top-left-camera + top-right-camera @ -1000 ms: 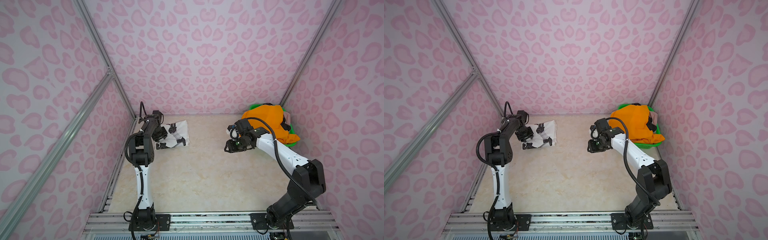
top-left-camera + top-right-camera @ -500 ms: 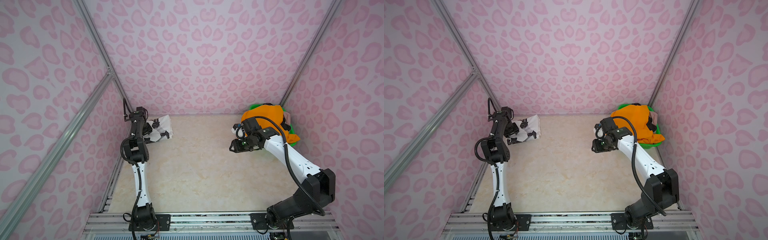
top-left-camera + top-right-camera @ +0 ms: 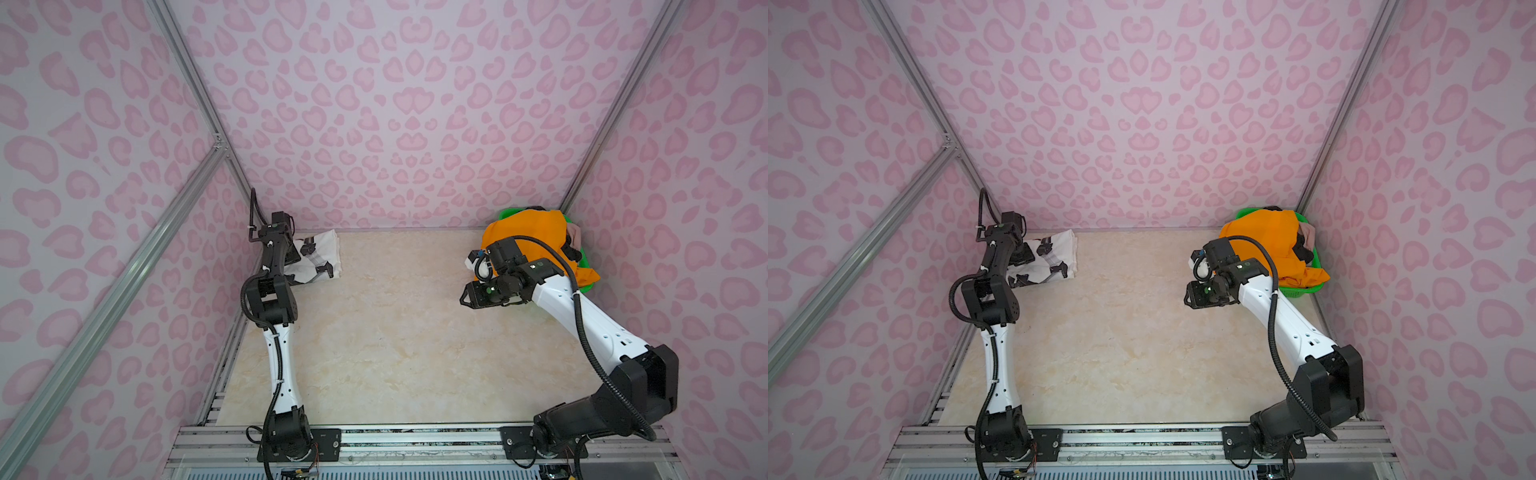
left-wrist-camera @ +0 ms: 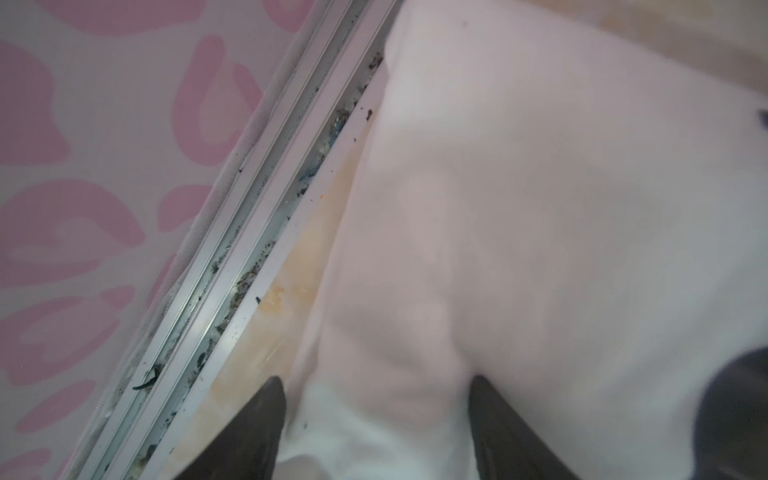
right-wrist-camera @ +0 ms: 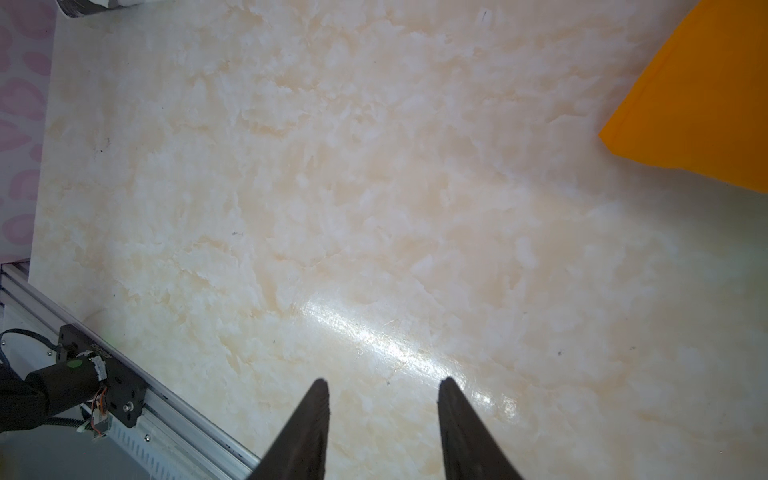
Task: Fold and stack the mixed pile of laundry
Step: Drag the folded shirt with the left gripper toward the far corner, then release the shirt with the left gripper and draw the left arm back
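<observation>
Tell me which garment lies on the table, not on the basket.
The white T-shirt with black print, at the far left corner under the left pincer. The orange shorts, black piece and beige-pink piece sit heaped on the green basket.

T-shirt [image 3: 328, 249] — white, black print | shorts [image 3: 528, 232] — orange | basket [image 3: 1304, 291] green | tabletop [image 3: 395, 332] cream marble | walls [image 3: 415, 104] pink-blotched

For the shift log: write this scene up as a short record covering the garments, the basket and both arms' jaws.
White T-shirt: lies flat at the table's far left corner, looks folded
Left jaws: open, spread over the T-shirt's edge beside the side rail
Right jaws: open, nothing between them, above bare table
Orange shorts: draped over the green basket, far right corner
Also in basket: black piece, beige-pink piece
</observation>
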